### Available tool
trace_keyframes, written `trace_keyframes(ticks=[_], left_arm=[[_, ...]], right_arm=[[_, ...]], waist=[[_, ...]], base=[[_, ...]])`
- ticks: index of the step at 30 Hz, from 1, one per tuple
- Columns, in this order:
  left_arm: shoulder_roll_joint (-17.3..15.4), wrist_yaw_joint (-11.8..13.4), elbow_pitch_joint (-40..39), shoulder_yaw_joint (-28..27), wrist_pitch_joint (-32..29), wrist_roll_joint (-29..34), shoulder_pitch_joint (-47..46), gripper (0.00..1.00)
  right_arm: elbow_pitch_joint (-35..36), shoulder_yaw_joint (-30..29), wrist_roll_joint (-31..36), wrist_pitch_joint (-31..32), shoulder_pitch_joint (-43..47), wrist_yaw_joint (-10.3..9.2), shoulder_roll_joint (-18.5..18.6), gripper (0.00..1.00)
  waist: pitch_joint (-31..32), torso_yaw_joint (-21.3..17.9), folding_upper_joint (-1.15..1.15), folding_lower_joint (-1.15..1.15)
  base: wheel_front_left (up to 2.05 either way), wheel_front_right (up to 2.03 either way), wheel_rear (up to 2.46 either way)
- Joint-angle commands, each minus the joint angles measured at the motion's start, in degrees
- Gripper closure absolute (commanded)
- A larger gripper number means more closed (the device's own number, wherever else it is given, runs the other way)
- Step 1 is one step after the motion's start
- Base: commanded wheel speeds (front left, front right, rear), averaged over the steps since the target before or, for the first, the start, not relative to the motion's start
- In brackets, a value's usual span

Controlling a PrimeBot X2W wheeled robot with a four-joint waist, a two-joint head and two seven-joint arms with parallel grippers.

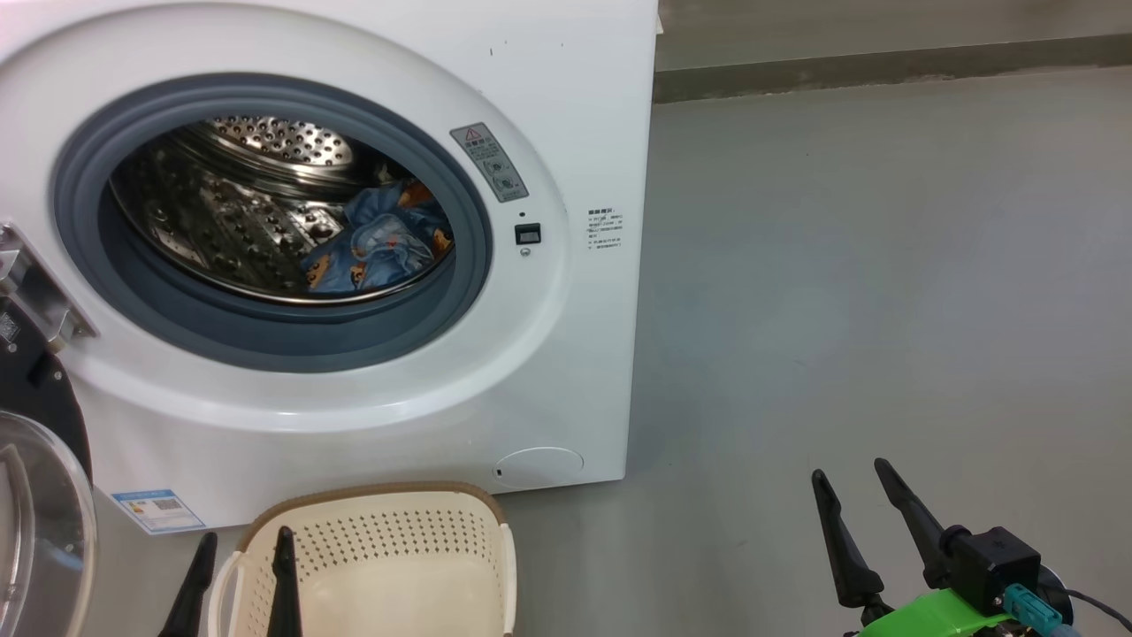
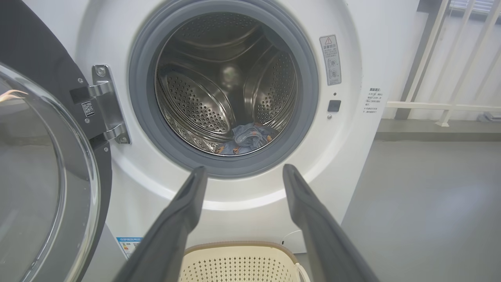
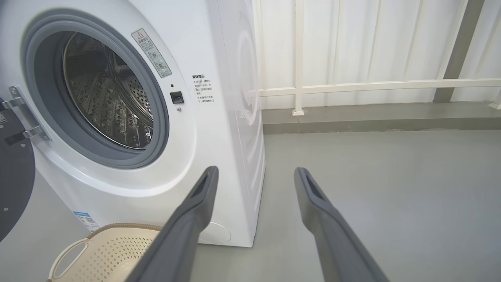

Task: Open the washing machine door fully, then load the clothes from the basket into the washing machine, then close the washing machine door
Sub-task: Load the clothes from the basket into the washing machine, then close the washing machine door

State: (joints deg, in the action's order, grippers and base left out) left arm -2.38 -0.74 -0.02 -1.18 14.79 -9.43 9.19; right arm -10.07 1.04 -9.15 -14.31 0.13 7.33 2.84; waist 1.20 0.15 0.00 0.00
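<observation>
**Both claws spread and empty, the load in the drum, the door left to shut.**

My left claw [image 2: 244, 169] has its two fingers well apart with nothing between them. It sits at the lower left of the head view, by the left end of the basket [image 1: 371, 495]. My right claw [image 1: 850, 469], at the lower right, is just as spread and empty above the floor [image 1: 884, 265]. What I can see of the basket's inside is bare. The clothes [image 1: 380, 243] lie bunched low at the right of the drum [image 1: 230, 212] in the washing machine [image 1: 575, 133]. So I judge the loading done and the closing step in hand. The washing machine door [image 1: 40, 495] hangs swung out at the far left edge on its hinge [image 2: 105, 102]. Next, I think my left claw must get behind the door's outer edge. From there it can push the door across to the right side of the opening, clear of the basket below.
</observation>
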Motion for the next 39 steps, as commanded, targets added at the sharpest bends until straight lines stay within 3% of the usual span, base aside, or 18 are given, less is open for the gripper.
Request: trace_keyframes(ticks=[1,9,25,39], left_arm=[[-0.5,0.7,-1.6,-2.0,0.2,-0.7,-1.8,0.0],[-0.5,2.2,-1.2,-2.3,0.2,0.2,-2.1,0.0],[-0.5,1.8,-2.1,-2.3,0.2,-0.1,-3.2,0.0],[-0.5,1.4,-2.6,-1.7,0.2,-0.6,-2.6,0.0]], right_arm=[[1.2,1.3,0.5,-0.7,-1.2,0.16,0.0,0.0],[1.3,1.2,0.0,-0.7,-1.2,0.16,0.0,0.0],[1.6,0.5,-0.5,-0.7,-1.1,0.16,0.0,0.0],[1.8,0.0,0.2,-0.7,-0.9,0.16,0.0,0.0]], waist=[[0.0,0.0,0.0,0.0],[-0.2,0.1,0.0,0.0],[-1.5,0.8,0.0,0.0],[-0.6,2.0,0.0,0.0]], base=[[0.0,0.0,0.0],[-0.6,0.56,0.04],[-1.64,1.64,0.0],[-0.34,0.34,0.0]])
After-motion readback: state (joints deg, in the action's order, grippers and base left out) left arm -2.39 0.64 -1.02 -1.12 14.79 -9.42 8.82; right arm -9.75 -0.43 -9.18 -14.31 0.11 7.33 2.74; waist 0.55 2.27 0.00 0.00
